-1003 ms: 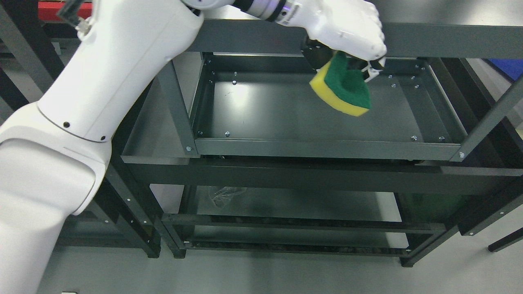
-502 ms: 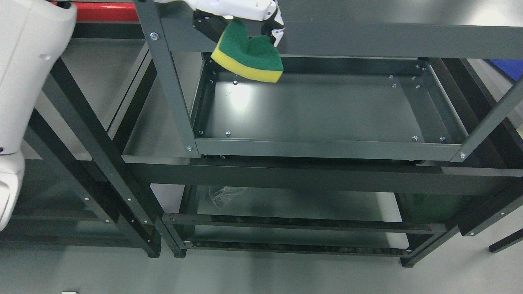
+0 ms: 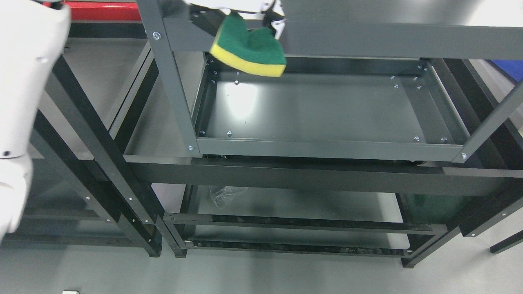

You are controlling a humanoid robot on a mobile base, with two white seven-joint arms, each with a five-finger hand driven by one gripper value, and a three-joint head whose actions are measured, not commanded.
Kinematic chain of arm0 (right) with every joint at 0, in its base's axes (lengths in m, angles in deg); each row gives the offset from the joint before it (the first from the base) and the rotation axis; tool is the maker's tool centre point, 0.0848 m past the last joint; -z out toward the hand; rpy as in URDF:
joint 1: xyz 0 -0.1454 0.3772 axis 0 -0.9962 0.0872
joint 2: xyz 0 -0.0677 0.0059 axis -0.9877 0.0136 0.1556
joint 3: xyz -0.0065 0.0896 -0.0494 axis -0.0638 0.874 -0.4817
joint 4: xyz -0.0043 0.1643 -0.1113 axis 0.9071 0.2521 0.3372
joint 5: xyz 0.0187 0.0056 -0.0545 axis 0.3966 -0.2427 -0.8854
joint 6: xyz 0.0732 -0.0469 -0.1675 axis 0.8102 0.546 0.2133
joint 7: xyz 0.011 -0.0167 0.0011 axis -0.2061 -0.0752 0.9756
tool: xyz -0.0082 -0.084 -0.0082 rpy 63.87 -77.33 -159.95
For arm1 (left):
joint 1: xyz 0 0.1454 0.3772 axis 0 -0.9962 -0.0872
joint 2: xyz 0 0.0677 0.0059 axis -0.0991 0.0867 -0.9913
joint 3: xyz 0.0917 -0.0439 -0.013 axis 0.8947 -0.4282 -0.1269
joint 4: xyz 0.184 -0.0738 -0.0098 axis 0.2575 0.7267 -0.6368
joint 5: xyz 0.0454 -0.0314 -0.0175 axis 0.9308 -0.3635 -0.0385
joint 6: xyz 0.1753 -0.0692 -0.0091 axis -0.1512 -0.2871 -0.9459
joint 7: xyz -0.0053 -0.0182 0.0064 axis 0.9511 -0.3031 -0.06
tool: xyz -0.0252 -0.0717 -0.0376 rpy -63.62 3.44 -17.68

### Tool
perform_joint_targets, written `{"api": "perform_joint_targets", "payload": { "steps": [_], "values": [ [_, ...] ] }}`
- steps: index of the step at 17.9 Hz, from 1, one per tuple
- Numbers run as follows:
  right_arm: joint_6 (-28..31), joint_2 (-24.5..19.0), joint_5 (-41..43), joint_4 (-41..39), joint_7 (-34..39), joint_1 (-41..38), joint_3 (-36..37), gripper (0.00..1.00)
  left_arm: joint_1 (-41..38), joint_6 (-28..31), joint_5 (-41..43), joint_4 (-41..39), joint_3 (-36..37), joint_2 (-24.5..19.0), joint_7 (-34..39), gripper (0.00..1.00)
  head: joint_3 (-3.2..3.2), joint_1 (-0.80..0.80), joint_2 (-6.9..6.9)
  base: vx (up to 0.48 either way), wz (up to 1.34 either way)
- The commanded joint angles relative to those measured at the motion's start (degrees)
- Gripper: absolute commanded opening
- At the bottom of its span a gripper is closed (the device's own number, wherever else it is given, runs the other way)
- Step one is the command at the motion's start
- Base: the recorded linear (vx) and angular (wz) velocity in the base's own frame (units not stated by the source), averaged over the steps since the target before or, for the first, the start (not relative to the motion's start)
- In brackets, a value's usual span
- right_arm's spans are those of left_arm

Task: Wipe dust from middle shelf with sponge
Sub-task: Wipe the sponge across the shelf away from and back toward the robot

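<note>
My view shifted slightly; sponge (image 3: pixel 249 51) barely moved since half second back, now bit higher at top rail. Middle shelf (image 3: pixel 322 149) tray bare below. Left hand (image 3: pixel 245 6) mostly cropped at top edge, fingers clamped on sponge, held above shelf's back-left corner.

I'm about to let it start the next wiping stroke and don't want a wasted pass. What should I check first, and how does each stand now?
1. Sponge held by left hand: ok.
2. Sponge touching middle shelf: not ok; it hangs up by the top rail.
3. Shelf surface free of objects: ok.
4. Green scouring side facing down: not ok; it faces the camera.
5. Dust left on shelf: cannot tell.
6. Right hand out of the way: ok, not in view.
</note>
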Motion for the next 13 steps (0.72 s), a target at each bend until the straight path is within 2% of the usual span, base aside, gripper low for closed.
{"api": "perform_joint_targets", "payload": {
  "steps": [1,5,7,10,13],
  "values": [
    [0.0,1.0,0.0,-1.0,0.0,0.0,0.0,1.00,1.1,0.1,10.7,11.8,-4.4,18.2,0.9,0.03,0.00,0.00,0.00,0.000,0.00],
    [0.0,1.0,0.0,-1.0,0.0,0.0,0.0,1.00,4.1,0.1,11.4,12.3,4.1,18.2,12.4,0.03,0.00,0.00,0.00,0.000,-0.01],
    [0.0,1.0,0.0,-1.0,0.0,0.0,0.0,1.00,5.0,0.1,9.3,12.2,9.0,18.2,15.4,0.03,0.00,0.00,0.00,0.000,0.00],
    [0.0,1.0,0.0,-1.0,0.0,0.0,-0.1,1.00,5.1,4.7,5.0,11.9,17.9,18.2,19.8,0.02,0.00,0.00,0.00,0.000,0.00],
    [0.0,1.0,0.0,-1.0,0.0,0.0,0.0,1.00,5.1,10.1,2.1,11.5,23.6,18.2,21.4,0.02,0.00,0.00,0.00,0.000,0.00]
  ]
}}
